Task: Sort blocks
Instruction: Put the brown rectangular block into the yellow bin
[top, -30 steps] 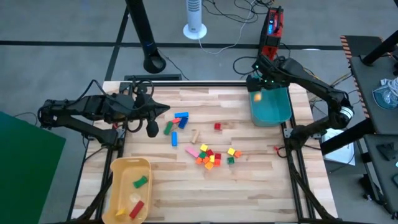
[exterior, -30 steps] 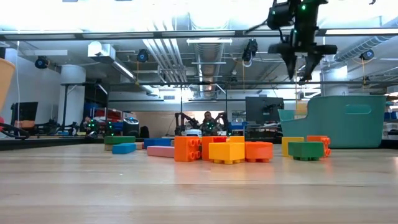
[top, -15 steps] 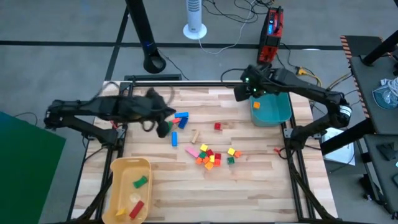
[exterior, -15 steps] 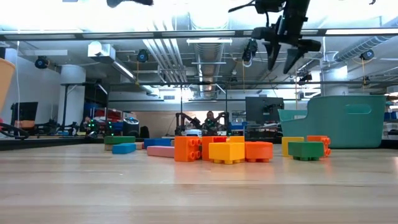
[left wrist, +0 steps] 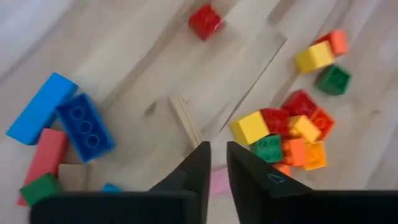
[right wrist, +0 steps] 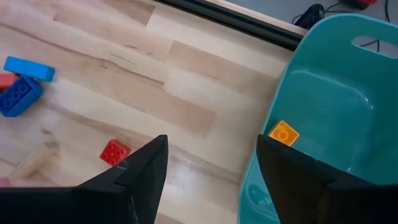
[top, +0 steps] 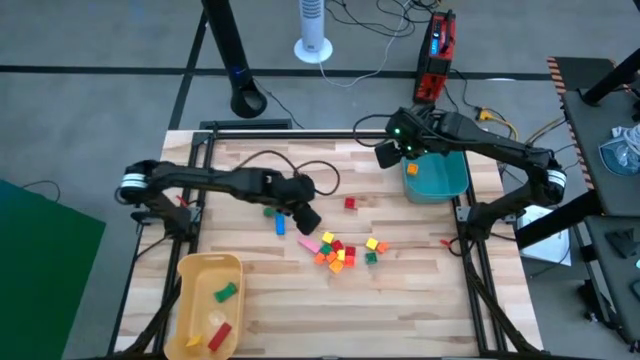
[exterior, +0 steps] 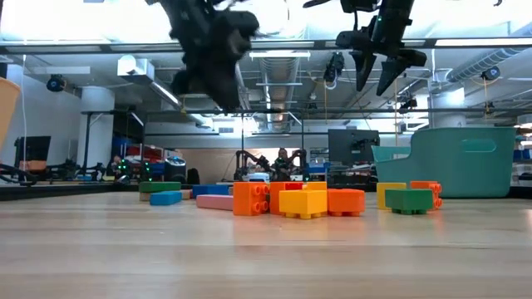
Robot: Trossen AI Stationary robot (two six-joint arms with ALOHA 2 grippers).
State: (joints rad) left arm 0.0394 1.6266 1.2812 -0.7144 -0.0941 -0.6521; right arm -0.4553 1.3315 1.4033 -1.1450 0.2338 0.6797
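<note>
**Yellow tray** (top: 190,275), front left corner of the table. Smooth moulded plastic with rounded corners. Holds a green and a red block, unchanged.

**Left gripper** (top: 308,217). A second ago higher up, over the bars left of the middle; now swung in over the middle, hanging above the scattered blocks. Fingers nearly together with a slim gap, nothing between them. Probably lining up a fresh pick.

**Blocks** (top: 340,250). Hard glossy plastic, studded tops, cubes and short bars. Main heap of red, yellow, orange and green in mid-table, untouched. Pink bar (top: 312,243) just left of the heap. Blue bar (top: 280,222) beside the left arm. Lone red cube (top: 350,203) farther back. Most of the sorting still to do.

**Wooden stick** (left wrist: 186,118). Pale, flat, lying among the blocks.

**Right gripper** (top: 390,152). Lately above the bin; now drawn off just beside its left rim, fingers spread wide and empty.

**Teal bin** (top: 455,185), back right. Smooth deep tub with a handle slot. One orange block (right wrist: 283,134) on its floor.
</note>
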